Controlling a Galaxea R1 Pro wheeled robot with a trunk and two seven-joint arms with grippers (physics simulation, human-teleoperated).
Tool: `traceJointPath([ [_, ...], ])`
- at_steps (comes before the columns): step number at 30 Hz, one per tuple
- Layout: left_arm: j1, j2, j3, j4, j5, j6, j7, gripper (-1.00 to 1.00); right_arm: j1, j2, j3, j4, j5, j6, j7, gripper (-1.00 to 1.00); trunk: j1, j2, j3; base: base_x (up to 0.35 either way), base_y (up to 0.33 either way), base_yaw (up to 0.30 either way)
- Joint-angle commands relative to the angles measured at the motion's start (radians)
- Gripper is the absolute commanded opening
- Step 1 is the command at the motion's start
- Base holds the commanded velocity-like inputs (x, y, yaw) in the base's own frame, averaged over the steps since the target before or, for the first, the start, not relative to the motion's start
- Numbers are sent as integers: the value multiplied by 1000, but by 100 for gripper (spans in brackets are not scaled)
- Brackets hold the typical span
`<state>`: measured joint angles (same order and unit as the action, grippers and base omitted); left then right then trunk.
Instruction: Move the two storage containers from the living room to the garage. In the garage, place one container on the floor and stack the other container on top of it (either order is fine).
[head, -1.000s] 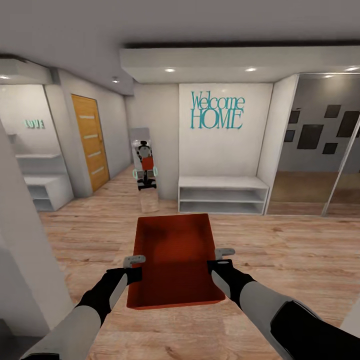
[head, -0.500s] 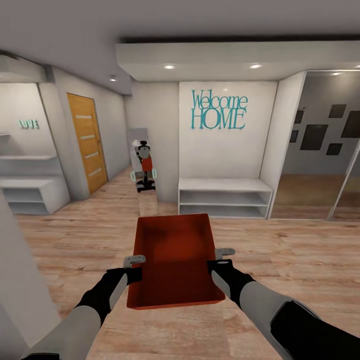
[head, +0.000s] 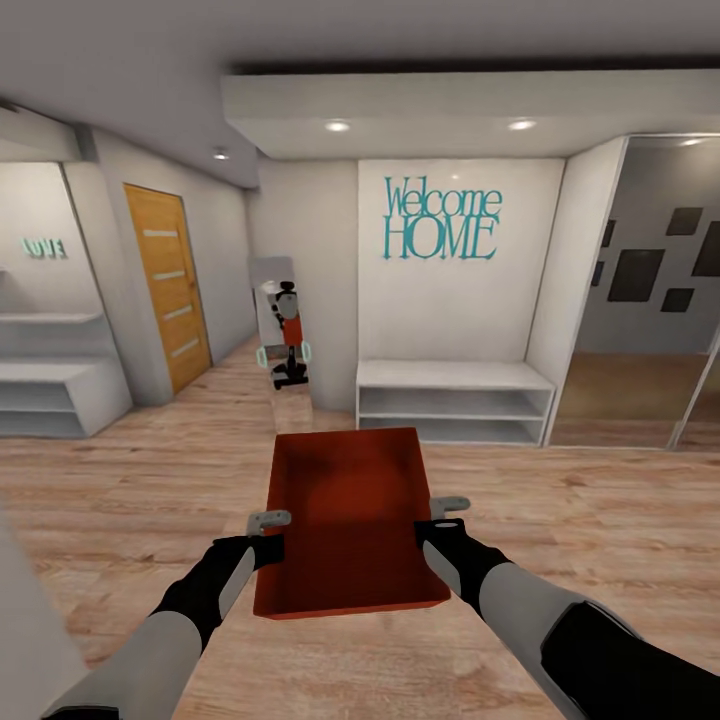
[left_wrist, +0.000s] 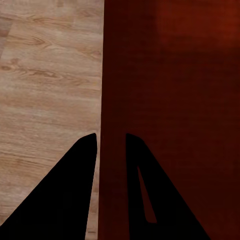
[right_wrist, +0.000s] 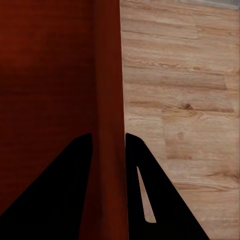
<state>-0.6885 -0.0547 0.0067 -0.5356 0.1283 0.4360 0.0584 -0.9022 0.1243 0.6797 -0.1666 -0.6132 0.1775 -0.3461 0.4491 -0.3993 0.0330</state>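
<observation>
**Hallway transit with one bin carried between both arms**

Light wood-plank flooring (head: 560, 520) is spread under the whole scene, so the garage has not been reached. Nearest, at 6 o'clock in the head view, an orange-red open-topped rectangular storage container (head: 350, 520) is held level in front of the trunk. Its left long wall is pinched by the left gripper (head: 268, 535) and its right long wall by the right gripper (head: 440, 520); in each wrist view one finger is seen inside the wall and one outside, closed narrowly on the plastic (left_wrist: 170, 75) (right_wrist: 107, 75). Gripping opposite walls is judged to keep the bin from tipping while the base rolls. The bin is empty.

Farther off, at 12 to 1 o'clock, a low white two-shelf bench (head: 452, 400) is set against a white wall bearing teal "Welcome HOME" lettering (head: 440, 220). At 11 o'clock a tall leaning mirror (head: 283, 340) reflects the robot, and at 10 o'clock an orange wooden door (head: 168, 285) is shut. At 2 o'clock a mirrored sliding panel (head: 640, 300) is seen.
</observation>
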Motion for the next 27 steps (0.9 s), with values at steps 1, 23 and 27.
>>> traceJointPath([
  [1, 0, -1, 13, 0, -16, 7, 50, -100, 0, 0, 11, -13, 2, 6, -2, -100, 1, -1, 0, 326, 0, 0],
  [23, 0, -1, 13, 0, -16, 7, 50, -100, 0, -1, 11, -13, 0, 5, -2, -100, 1, -1, -2, 326, 0, 51],
  [27, 0, -1, 13, 0, -16, 7, 50, -100, 0, 0, 11, -13, 0, 5, -2, -100, 1, -1, -4, 326, 0, 252],
])
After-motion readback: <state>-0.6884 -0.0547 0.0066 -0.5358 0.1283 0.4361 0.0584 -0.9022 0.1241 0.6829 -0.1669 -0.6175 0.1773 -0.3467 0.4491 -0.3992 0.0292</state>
